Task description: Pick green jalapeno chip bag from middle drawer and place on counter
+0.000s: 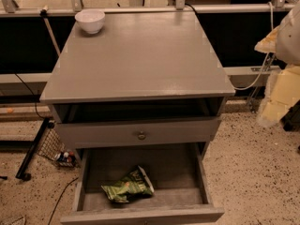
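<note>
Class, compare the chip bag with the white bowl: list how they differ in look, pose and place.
The chip bag is green and crumpled; the bowl is white, smooth and round. The bag lies flat in the open middle drawer; the bowl stands upright on the counter, at its far left corner. Both are untouched by the gripper, which is at the view's right edge.

Middle drawer: I see it open from above, bag lying front-centre.
Overhead: knobbed drawer front hangs over its back.
Counter: bowl at far-left corner.
Gripper: off right, beside the cabinet.
</note>
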`<state>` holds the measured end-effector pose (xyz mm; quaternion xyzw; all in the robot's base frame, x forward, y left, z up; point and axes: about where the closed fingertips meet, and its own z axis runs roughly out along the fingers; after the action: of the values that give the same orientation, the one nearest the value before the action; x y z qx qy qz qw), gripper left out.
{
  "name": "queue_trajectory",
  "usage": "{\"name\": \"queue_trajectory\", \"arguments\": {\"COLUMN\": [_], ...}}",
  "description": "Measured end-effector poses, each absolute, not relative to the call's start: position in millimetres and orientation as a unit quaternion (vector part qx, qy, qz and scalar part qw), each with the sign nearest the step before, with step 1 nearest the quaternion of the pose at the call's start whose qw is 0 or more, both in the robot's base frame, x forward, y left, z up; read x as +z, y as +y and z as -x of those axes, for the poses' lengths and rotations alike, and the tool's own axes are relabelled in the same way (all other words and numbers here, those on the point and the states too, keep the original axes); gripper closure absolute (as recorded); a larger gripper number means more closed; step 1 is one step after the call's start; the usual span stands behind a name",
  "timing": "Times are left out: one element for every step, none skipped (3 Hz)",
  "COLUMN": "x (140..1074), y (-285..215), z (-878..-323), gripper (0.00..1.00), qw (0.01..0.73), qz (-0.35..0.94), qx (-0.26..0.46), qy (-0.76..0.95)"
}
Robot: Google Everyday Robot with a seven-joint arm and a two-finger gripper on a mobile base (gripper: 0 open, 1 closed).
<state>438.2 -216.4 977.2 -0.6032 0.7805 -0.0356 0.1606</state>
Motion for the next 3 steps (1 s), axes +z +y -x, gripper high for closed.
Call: {"name": "queue_trajectory", "arguments": {"x": [977,955,924], "y": [-216,-210,-198], "z": [-438,-441,-443], "gripper": [0.0,0.0,0.0], "qw": [0.161,0.162,0.162], "qz": [0.603,0.6,0.608], "qx": [-0.036,-0.026,-0.012], "qy": [0.78,0.783,0.777]}}
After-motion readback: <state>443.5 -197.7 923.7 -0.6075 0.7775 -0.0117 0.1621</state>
